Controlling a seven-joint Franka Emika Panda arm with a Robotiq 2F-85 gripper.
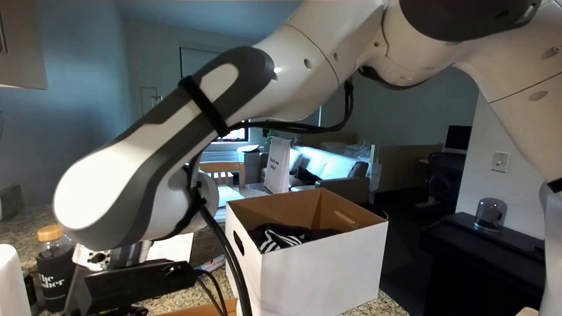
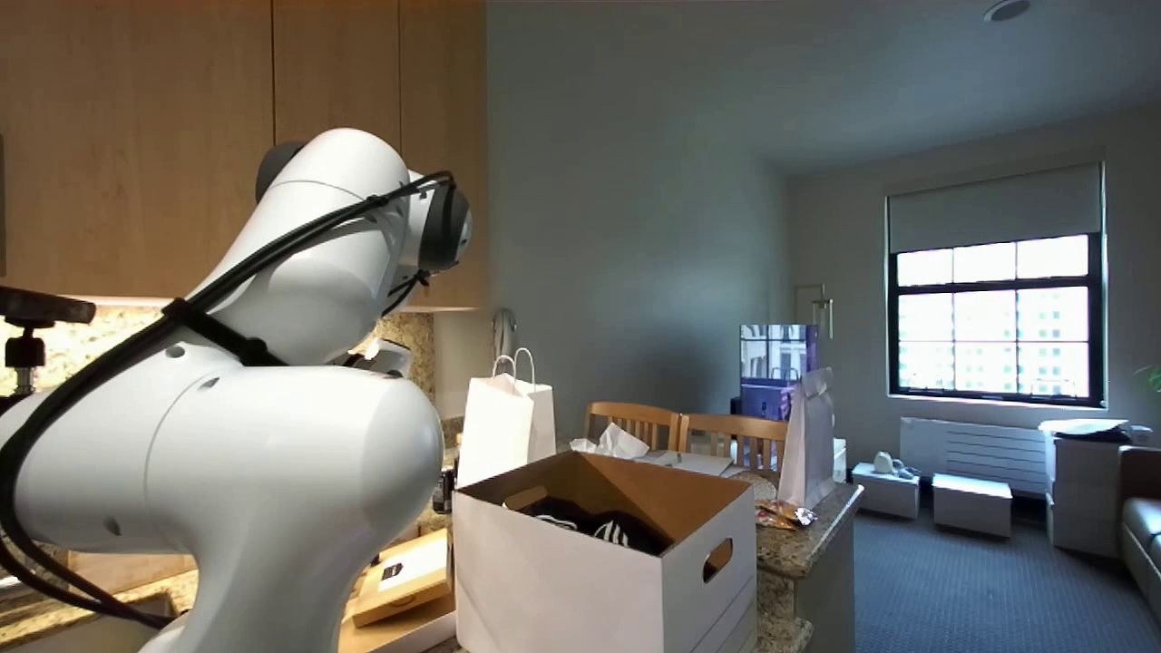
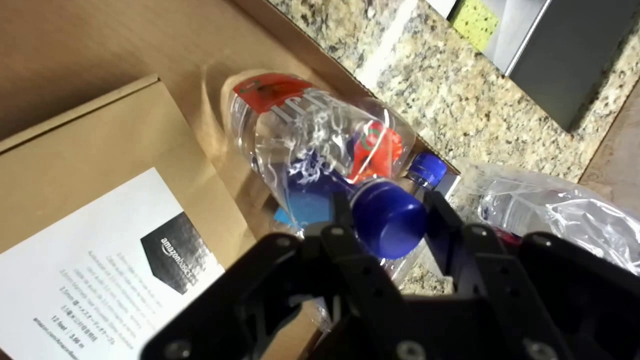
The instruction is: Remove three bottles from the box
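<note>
Wrist view, left half: an Amazon Basics carton [image 3: 100, 165] lies inside the shallow cardboard box [image 3: 125, 30], near the bottles [image 3: 310, 135], and the wall of that box runs close along their other side. Past the wall you have granite countertop [image 3: 425, 95] and some crinkled clear plastic [image 3: 565, 215]; you cannot tell whether it is bag or bottle. In both exterior views a tall white cardboard box [image 2: 553, 571] with oval hand-holes stands just beside the shallow one, dark cloth with white markings [image 1: 281, 239] inside it. In an exterior view, the robot arm [image 2: 299, 444] blocks part of your sight of the counter.

Your gripper [image 3: 390, 212] has its fingers [image 3: 342, 210] clamped on either side of the blue cap [image 3: 392, 220] of one bottle. That bottle slants within the shallow cardboard box, cap end toward your wrist camera; whether its base touches the floor, you cannot tell. Its body is clear plastic, with a red label patch and white lettering toward the base.

You can count two blue caps, the other on a second bottle [image 3: 420, 167] by the wall; one carton; two white paper bags [image 2: 494, 426], one with loop handles; two wooden chairs [image 2: 730, 440].
</note>
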